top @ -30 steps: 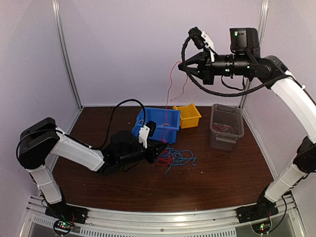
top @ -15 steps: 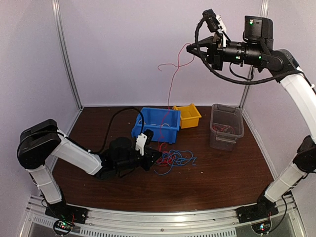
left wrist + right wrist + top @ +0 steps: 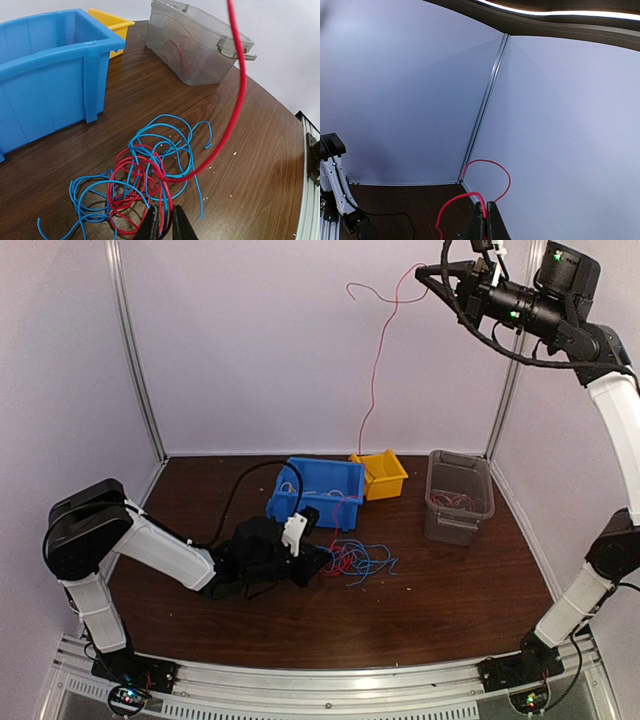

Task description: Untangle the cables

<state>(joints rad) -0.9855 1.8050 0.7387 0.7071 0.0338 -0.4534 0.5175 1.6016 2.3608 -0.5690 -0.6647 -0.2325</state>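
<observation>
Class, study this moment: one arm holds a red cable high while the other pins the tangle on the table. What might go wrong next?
1. The red cable hangs nearly straight from the right gripper into the tangle. Lifting further may tighten a knot instead of freeing the strand.
2. The left gripper pinches only a few strands, so the tangle could slip out and rise.
3. The cable passes close to the blue bin and might catch on its rim.

Right gripper [image 3: 422,270] risen higher, swung rightward; red cable [image 3: 373,380] hanging below it drawn longer, straighter. Left gripper [image 3: 320,560] narrowed, lowered into tangle [image 3: 358,560].
</observation>
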